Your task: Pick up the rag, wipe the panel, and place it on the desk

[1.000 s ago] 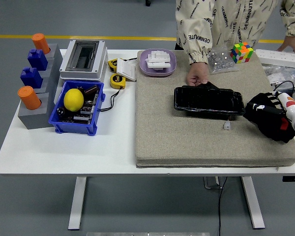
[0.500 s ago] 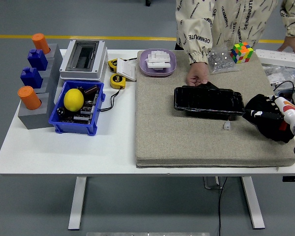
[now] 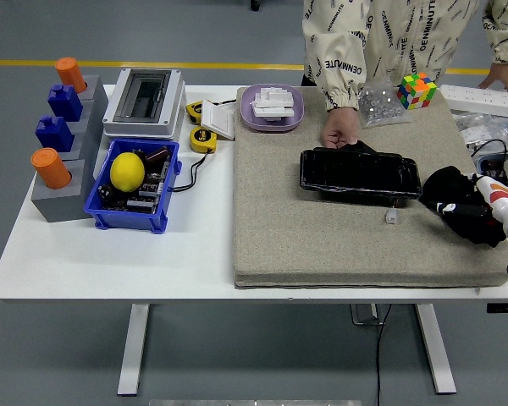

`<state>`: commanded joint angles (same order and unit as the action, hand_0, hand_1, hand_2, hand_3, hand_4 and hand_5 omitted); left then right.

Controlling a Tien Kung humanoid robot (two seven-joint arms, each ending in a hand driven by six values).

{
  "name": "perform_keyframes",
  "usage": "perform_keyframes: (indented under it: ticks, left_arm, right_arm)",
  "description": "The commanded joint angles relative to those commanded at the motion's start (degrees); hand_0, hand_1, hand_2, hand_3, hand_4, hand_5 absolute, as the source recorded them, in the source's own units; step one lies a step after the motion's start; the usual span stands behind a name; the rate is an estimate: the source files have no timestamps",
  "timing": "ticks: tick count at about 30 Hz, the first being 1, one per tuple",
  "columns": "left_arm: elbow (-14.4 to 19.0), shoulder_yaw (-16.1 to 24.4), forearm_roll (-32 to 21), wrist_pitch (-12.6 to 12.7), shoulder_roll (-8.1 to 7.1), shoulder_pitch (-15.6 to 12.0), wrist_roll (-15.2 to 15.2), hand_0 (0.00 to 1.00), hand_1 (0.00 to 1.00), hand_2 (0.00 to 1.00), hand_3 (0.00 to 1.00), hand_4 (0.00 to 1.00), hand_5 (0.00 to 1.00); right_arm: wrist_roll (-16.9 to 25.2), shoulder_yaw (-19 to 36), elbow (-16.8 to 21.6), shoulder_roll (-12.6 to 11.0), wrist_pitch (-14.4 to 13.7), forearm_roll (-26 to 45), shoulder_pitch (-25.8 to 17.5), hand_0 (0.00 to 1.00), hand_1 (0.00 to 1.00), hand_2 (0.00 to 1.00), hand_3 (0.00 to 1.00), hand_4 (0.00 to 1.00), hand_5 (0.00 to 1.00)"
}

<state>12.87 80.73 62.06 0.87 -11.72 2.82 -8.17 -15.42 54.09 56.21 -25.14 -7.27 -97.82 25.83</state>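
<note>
since the earlier frames the right hand (image 3: pixel 459 205) has edged rightward and slightly down at the right side of the frame, on the grey mat (image 3: pixel 322 228). it is black against something dark under it, so i cannot tell how its fingers stand or whether a rag is in them. just left of it lies the black panel (image 3: pixel 359 175), right of centre. a person's hand (image 3: pixel 341 132) rests on the panel's upper left corner.

panel (image 3: pixel 359 175) on mat (image 3: pixel 322 228), bin (image 3: pixel 134 186) left
</note>
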Motion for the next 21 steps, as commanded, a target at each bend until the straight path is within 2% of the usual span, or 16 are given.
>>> perform_keyframes:
  ticks: [2,3,8,9,14,15,20,21]
  left_arm:
    - [0.0,0.0,0.0,0.0,0.05,0.0,0.0,0.605,0.642,0.657,0.562,0.627,0.443]
    - [0.0,0.0,0.0,0.0,0.06,0.1,0.0,0.606,0.642,0.656,0.56,0.628,0.442]
    - [0.1,0.0,0.0,-0.1,0.13,0.2,0.0,0.606,0.642,0.656,0.56,0.628,0.442]
    - [0.1,0.0,0.0,0.0,0.12,0.3,0.0,0.605,0.642,0.656,0.56,0.628,0.442]
    - [0.1,0.2,0.1,0.0,0.08,0.3,0.0,0.605,0.642,0.656,0.56,0.628,0.442]
    - [0.1,0.2,0.1,0.0,0.08,0.3,0.0,0.605,0.641,0.656,0.561,0.628,0.442]
    - [0.1,0.1,0.0,0.0,0.12,0.4,0.0,0.605,0.641,0.656,0.561,0.628,0.442]
    - [0.1,0.1,0.0,0.0,0.13,0.4,0.0,0.605,0.641,0.656,0.56,0.627,0.441]
  right_arm:
    - [0.2,-0.1,-0.4,0.0,-0.5,-0.1,0.2,0.871,0.806,0.844,0.863,0.998,0.656]
    - [0.2,-0.1,-0.5,0.0,-0.6,-0.1,0.2,0.842,0.778,0.816,0.85,0.998,0.615]
    - [0.6,-0.4,-1.4,0.4,-2.6,-0.3,0.5,0.842,0.778,0.816,0.85,0.998,0.615]
    - [0.7,-0.4,-1.7,0.5,-2.9,-0.3,0.6,0.787,0.745,0.786,0.825,0.998,0.585]
    - [1.1,-0.8,-3.0,1.0,-4.1,-0.6,0.5,0.787,0.745,0.786,0.825,0.998,0.585]
    - [1.2,-0.8,-3.3,1.1,-4.4,-0.6,0.5,0.744,0.708,0.748,0.801,0.998,0.54]
    - [1.8,-0.9,-5.2,2.1,-5.6,-0.1,0.2,0.744,0.708,0.748,0.801,0.998,0.54]
    - [1.9,-0.9,-5.3,2.2,-5.7,-0.1,0.2,0.71,0.677,0.718,0.784,0.998,0.541]
